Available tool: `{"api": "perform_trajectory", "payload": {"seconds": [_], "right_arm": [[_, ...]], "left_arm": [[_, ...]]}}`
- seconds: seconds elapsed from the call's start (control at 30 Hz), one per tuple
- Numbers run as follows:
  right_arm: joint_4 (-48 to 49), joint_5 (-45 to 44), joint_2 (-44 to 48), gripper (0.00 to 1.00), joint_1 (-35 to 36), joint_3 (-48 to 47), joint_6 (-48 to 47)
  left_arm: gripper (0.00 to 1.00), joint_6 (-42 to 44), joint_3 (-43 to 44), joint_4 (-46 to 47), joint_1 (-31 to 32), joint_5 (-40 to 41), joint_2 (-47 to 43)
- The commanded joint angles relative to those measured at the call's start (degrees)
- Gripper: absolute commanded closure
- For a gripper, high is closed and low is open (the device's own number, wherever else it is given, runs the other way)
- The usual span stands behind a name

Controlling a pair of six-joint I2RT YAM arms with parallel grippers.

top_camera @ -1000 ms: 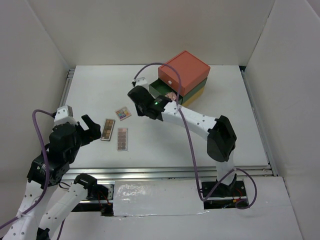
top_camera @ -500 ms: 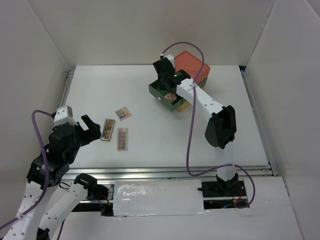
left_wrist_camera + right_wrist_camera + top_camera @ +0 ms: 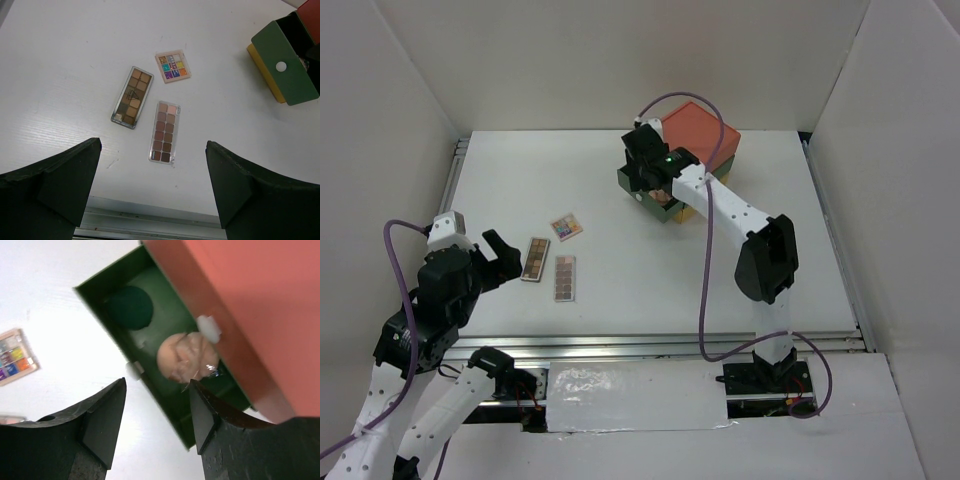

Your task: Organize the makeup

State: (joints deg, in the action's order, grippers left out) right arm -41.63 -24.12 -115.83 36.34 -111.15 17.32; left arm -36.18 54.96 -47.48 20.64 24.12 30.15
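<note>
Your left gripper (image 3: 500,256) is held high over the near left of the table (image 3: 60,60); its jaws are spread wide and hold nothing. Just ahead of it lie two narrow palettes, flat and side by side, near each other but not touching: the golden-brown eyeshadow palette (image 3: 132,97) on the left, slightly tilted, and the rosy-brown eyeshadow palette (image 3: 164,132) on the right, a little nearer to you. Beyond them, apart from both, sits the small square multicolour palette (image 3: 173,66), also flat on the table.

Your right gripper (image 3: 157,385) is stretched out to the far side, poised above the pulled-out green drawer (image 3: 175,315); its jaws stand apart with nothing between them, so that hand is empty. Inside the drawer you have two pieces: the pink round compact (image 3: 187,357) lies on the drawer floor close under the edge of the orange drawer (image 3: 250,300) above, and the dark-green round compact (image 3: 129,307) sits in the drawer's other end, apart from the pink one. The orange drawer is shut, and its white knob (image 3: 209,328) sticks out over the pink compact. The yellow drawer (image 3: 260,70) shows beneath the green one at the bottom of the stack; whether it is pulled out at all you cannot tell from these views.
</note>
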Motion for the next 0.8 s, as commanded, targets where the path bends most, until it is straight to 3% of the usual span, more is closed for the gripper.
{"api": "perform_trajectory", "payload": {"seconds": [0.0,0.17,0.23,0.27,0.33,0.53,0.77], "right_arm": [[2.16,0.83,5.52,0.39,2.42,1.2,0.61],[2.69,1.53,5.09,0.41,6.99,1.21,0.0],[2.26,1.36,2.64,0.54,7.96,0.5,-1.41],[1.82,1.09,0.37,0.73,8.22,-0.81,-1.85],[0.59,-0.74,-1.84,0.86,8.31,-2.22,-3.34],[-2.49,-11.19,-8.62,0.89,7.87,-7.32,-6.68],[-2.06,-16.04,-11.78,0.9,5.06,-8.38,-8.53]], "left_arm": [[0.01,0.94,-0.12,2.31,-0.34,-0.12,0.17],[0.01,0.85,-0.12,2.31,-0.34,-0.04,0.17],[0.01,0.85,-0.2,2.31,-0.34,0.05,0.0],[0.01,0.85,-0.12,2.31,-0.34,-0.04,0.08],[0.01,0.94,-0.2,2.31,-0.34,-0.12,-0.09],[0.01,1.12,-0.29,2.48,-0.34,-0.48,-0.01],[0.01,1.2,-0.29,2.57,-0.34,-0.56,-0.01]]}}
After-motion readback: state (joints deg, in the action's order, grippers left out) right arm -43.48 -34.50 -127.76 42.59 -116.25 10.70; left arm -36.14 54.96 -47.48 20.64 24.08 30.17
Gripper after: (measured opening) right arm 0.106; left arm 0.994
